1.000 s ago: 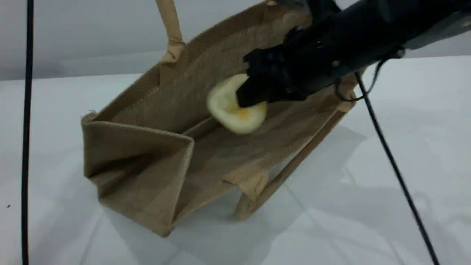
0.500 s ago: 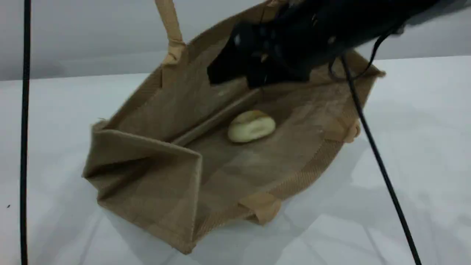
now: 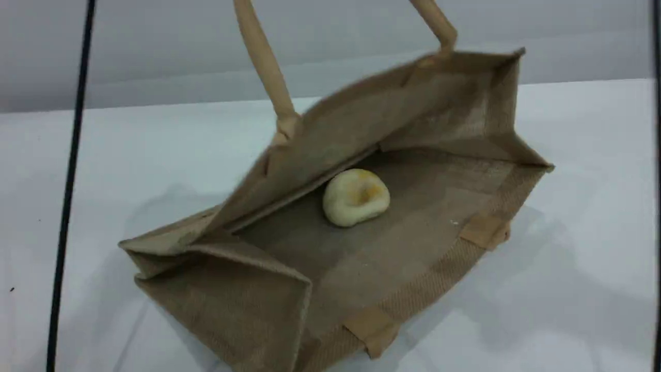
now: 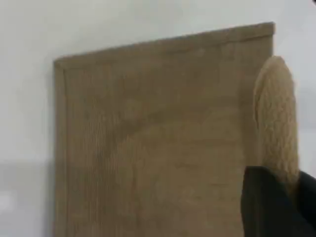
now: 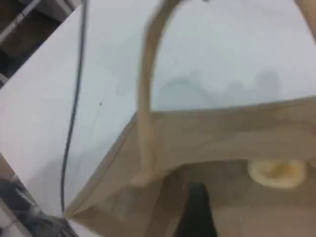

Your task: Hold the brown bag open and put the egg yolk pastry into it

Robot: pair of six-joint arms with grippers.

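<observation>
With egg yolk pastry [image 3: 356,197] lying inside the brown bag [image 3: 330,268], right fingers [image 5: 196,207] hang apart above it, left fingers [image 4: 276,207] clamped on the handle [image 4: 275,123].

The large tan-brown woven jute bag [image 3: 423,289] looks coarse and matt; its lighter-tan rounded cloth loop handle [image 3: 263,57] looks smoother.
</observation>
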